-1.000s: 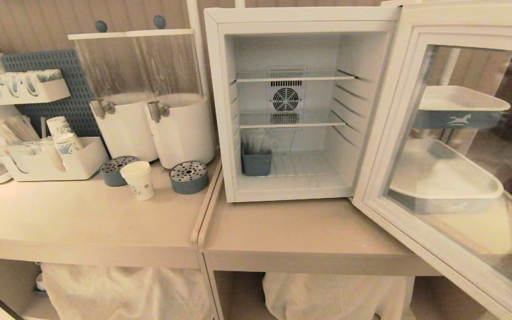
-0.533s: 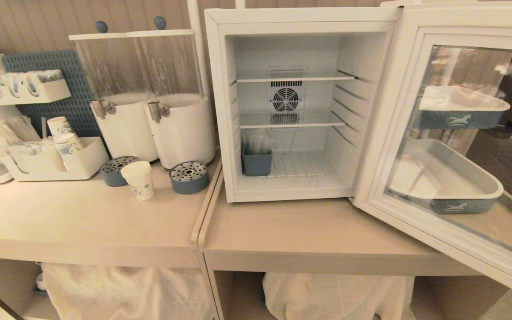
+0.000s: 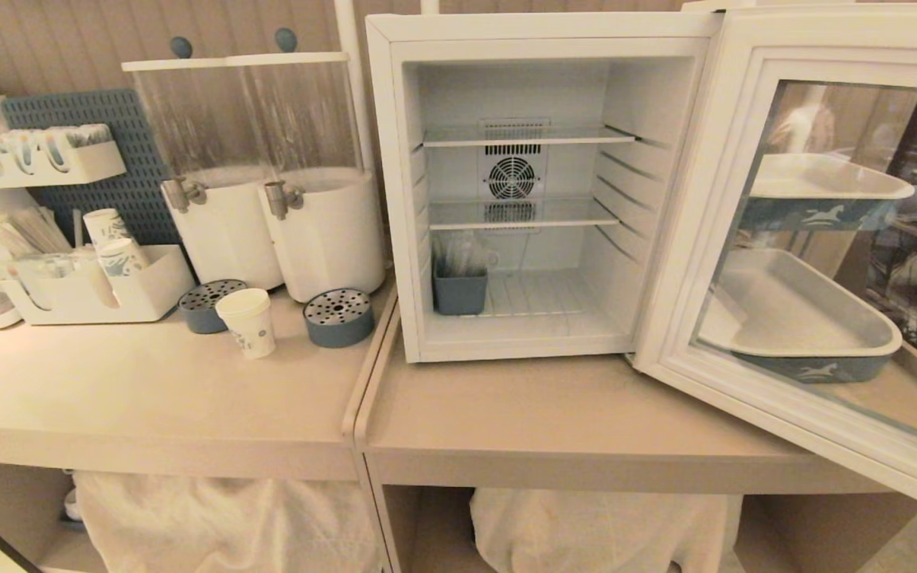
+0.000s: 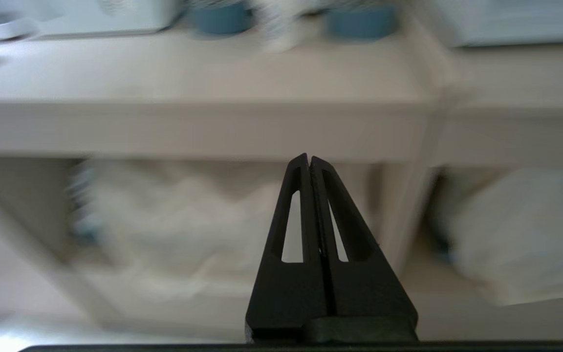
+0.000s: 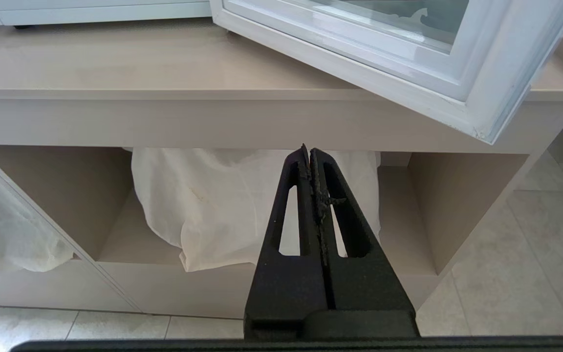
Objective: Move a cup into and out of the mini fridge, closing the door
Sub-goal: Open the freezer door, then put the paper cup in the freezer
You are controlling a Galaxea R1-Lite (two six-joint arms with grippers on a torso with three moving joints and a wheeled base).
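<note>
1. Step in hand: the cup (image 3: 248, 321) stands on the left counter (image 3: 148, 398), between the two blue-grey drip trays (image 3: 337, 317) and in front of the twin drink dispensers (image 3: 267, 175). It is well apart from the mini fridge (image 3: 534, 187). Nothing holds it, so this looks like a pause between cup moves, or the start of one.
2. The door (image 3: 817, 263) hangs wide open to the right. Inside the fridge only a small blue-grey bin (image 3: 459, 288) sits on the floor, at the left; the wire shelves are bare.
3. Grippers: the left gripper (image 4: 309, 157) has its jaws pressed together on nothing, low in front of the counter's edge. The right gripper (image 5: 309, 149) is the same, clenched and empty, below the open door's corner.
4. Next move, as judgement: one arm must rise, spread its jaws and take the cup by its side w/o crushing the paper wall; or the door needs a push from outside to swing shut.
5. Vs. earlier head view: the door has swung a bit wider; cup and fridge are unchanged.
</note>
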